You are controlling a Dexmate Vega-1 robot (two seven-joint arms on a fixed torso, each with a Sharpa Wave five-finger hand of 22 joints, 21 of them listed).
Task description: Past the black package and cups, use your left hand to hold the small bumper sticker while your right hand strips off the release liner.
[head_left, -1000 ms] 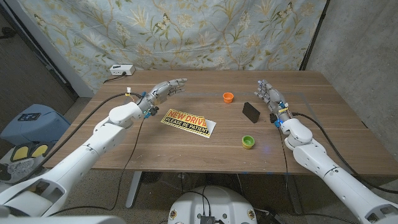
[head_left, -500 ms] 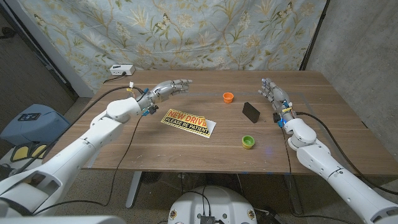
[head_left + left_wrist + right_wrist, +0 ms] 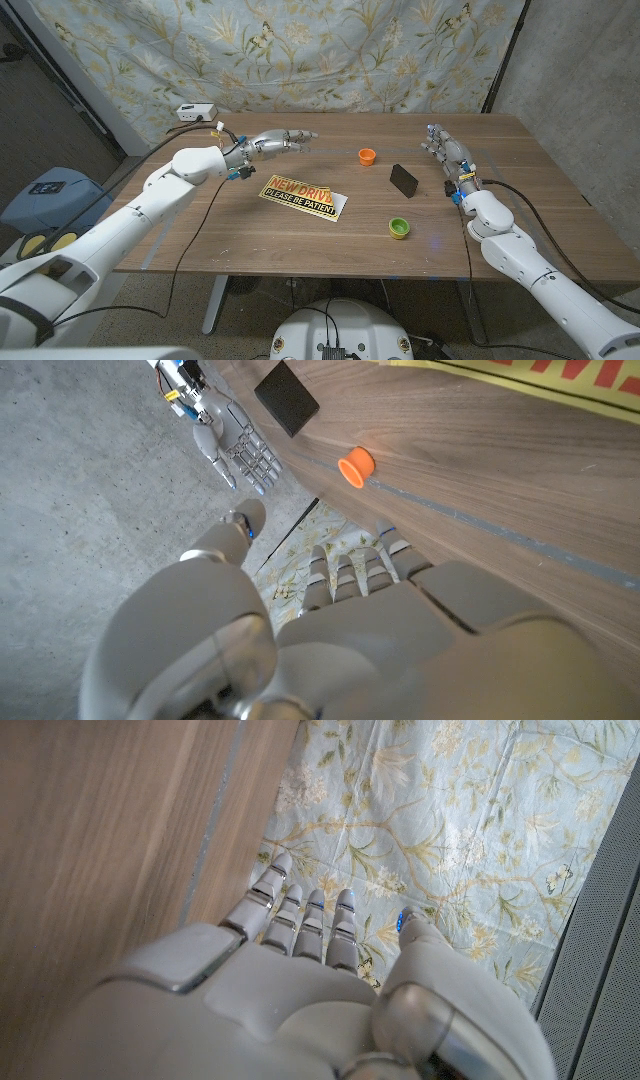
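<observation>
While the yellow bumper sticker [image 3: 303,197] lies flat on the wooden table [image 3: 250,235], the left hand [image 3: 279,143] hovers just behind it, fingers extended and apart, holding nothing. Well apart on the other side, the right hand [image 3: 448,154] is likewise spread and empty, near the black package [image 3: 404,179], which sits between the orange cup [image 3: 367,156] and the green cup [image 3: 399,228]
</observation>
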